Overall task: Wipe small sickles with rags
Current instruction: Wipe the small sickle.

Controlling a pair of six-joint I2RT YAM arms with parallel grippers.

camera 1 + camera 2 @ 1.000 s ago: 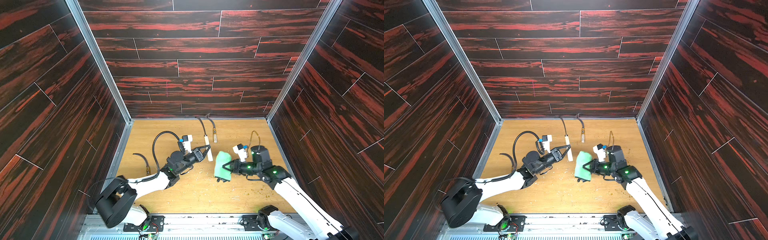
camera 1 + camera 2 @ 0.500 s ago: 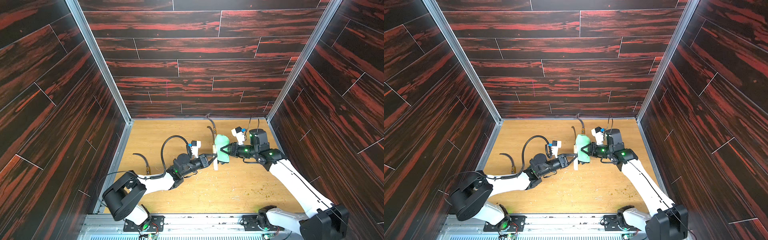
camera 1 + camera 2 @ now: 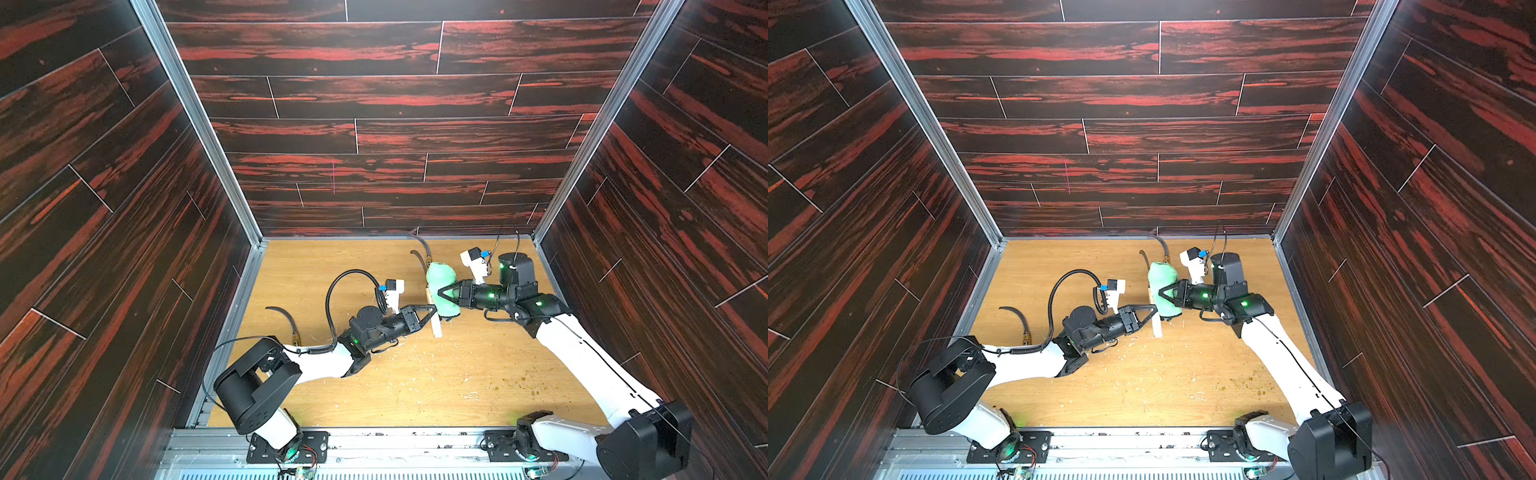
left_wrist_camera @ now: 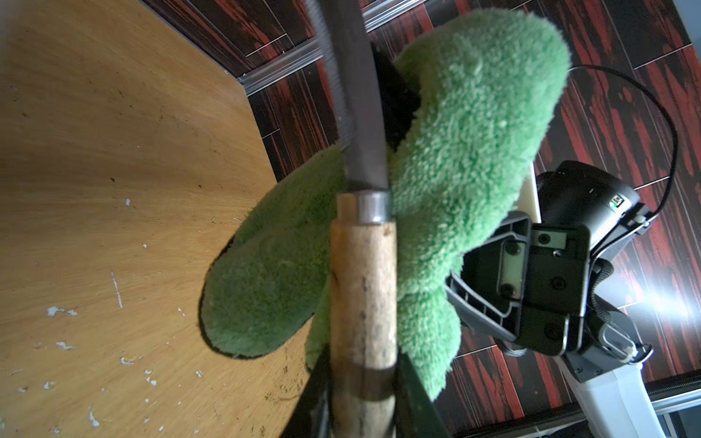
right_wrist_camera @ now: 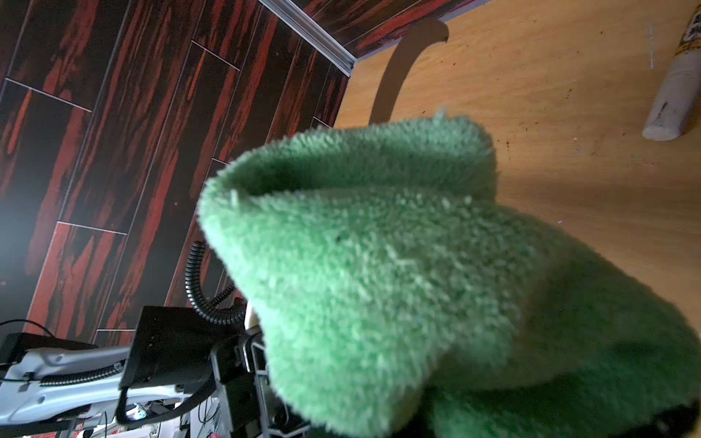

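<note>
Left end effector (image 3: 433,312) clamped shut on pale handle of one small sickle (image 4: 362,288). Grip is low on handle, butt end poking out twd front of worktop (image 3: 415,395). Sickle appears clear of worktop. Long axis runs front-to-back: handle near, dark blade (image 4: 356,113) pointing away twd back wall.

Rag (image 3: 440,286) is just right of sickle & touching it, folded round it at ferrule (image 4: 373,206) / blade root. Green lobes show on both sides of blade in left wrist view.

Right end effector (image 3: 444,293) closed on rag, coming in from right, roughly crosswise to sickle axis.

Judgement: right arm is the one at the blade. Wipe stroke must run along axis, root → tip, i.e. away from left end effector. Risk: toothed edge may snag rag pile.
</note>
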